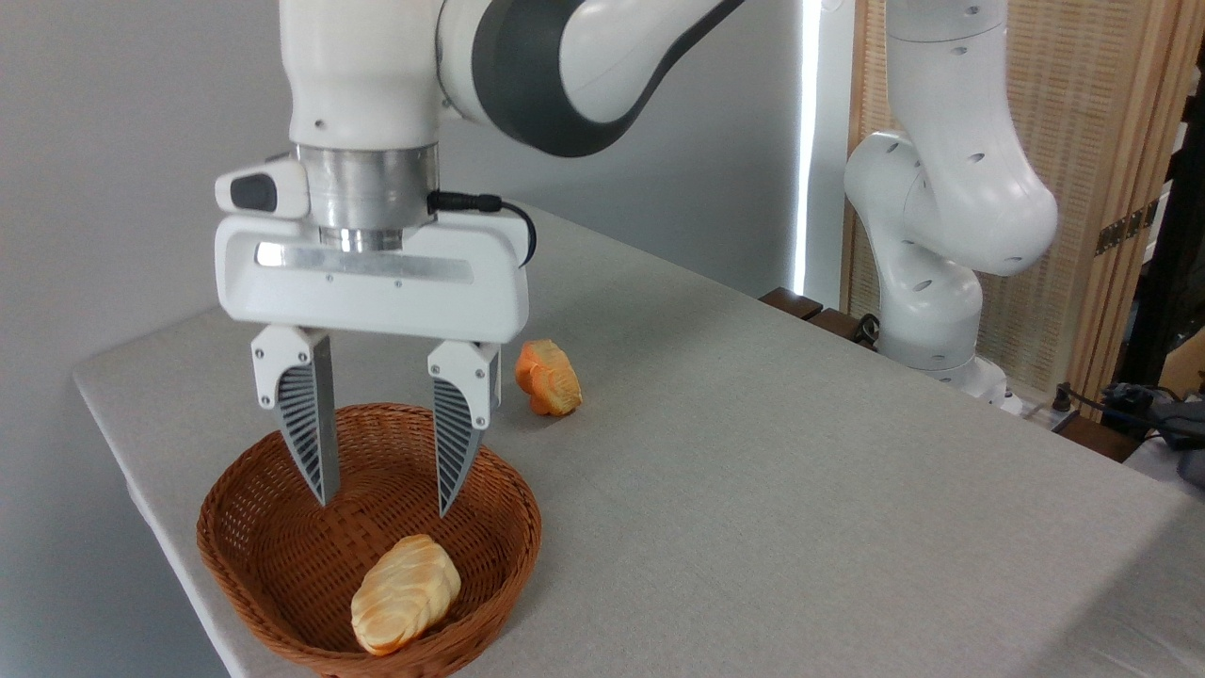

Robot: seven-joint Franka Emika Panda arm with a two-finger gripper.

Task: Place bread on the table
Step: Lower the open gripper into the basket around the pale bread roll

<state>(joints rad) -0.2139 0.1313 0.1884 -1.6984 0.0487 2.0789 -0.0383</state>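
Pale braided bread (pixel 406 593) lying in the lower left of the frame, inside the brown wicker basket (pixel 273 490), toward its near wall. Not yet lifted, not yet on the grey surface (pixel 800 471). Directly above and a little behind the loaf, the claw (pixel 381 508), fingers spread wide and empty, tips still above the basket rim and clear of the bread. Judged from this: task hardly begun, only the approach made; left to do are the last descent, the pinch, the lift out of the basket and the setting down on the cloth. Farther up, near the frame's centre, a smaller orange bread piece (pixel 548 378) already on the surface. Hard to judge: exact gap between tips and loaf. Basket's near edge cut off by the bottom of the frame.
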